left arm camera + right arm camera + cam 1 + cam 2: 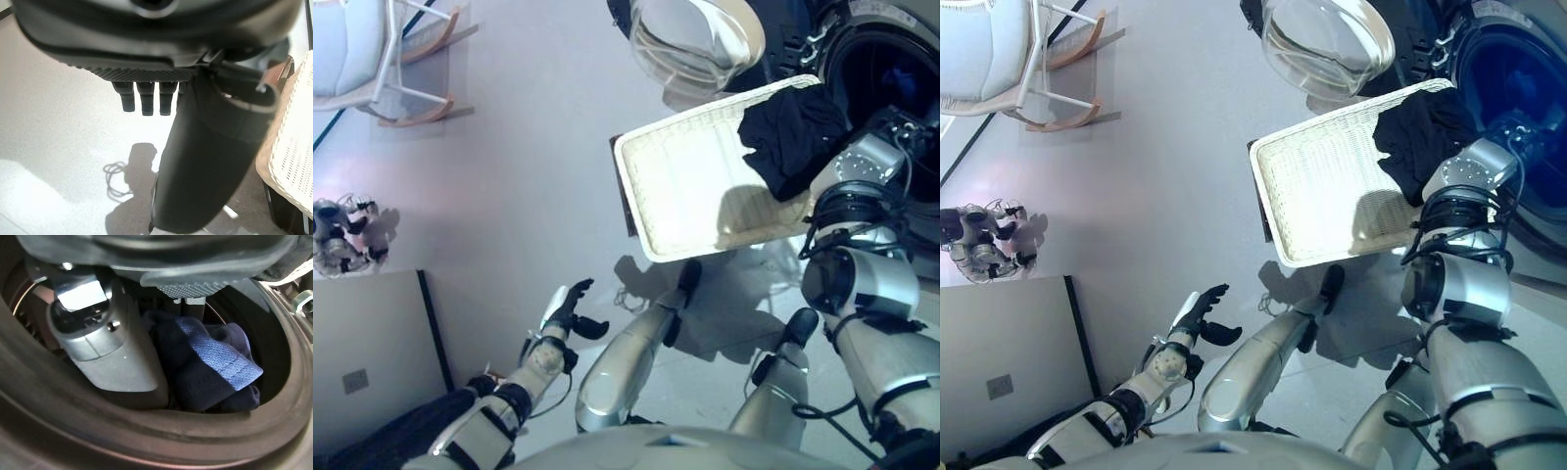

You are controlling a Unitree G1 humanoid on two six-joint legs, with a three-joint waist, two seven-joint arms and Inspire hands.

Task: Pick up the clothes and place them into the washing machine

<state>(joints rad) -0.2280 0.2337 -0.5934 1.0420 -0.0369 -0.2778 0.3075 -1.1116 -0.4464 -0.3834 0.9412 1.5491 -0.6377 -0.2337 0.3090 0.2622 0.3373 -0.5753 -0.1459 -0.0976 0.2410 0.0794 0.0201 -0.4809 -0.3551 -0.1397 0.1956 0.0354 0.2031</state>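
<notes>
A white woven basket (641, 211) rests on a dark stand in front of the washing machine (886, 39), and a black garment (793, 132) lies bunched in its corner nearest the machine. My right arm reaches over that corner into the drum. Inside the drum, my right hand (98, 347) is shut on a dark blue garment (215, 367), which hangs bunched between the thumb and the fingers, just above the rubber door seal (146, 431). The blue garment (1520, 125) also shows through the drum mouth. My left hand (570, 308) hangs open and empty low on the left, away from the basket.
The machine's round glass door (695, 39) stands swung open just beyond the basket. A pale rocking chair (372, 59) is at the far left, a small tangle of equipment (342, 235) lies on the floor, and a grey panel (372, 352) sits near my left arm.
</notes>
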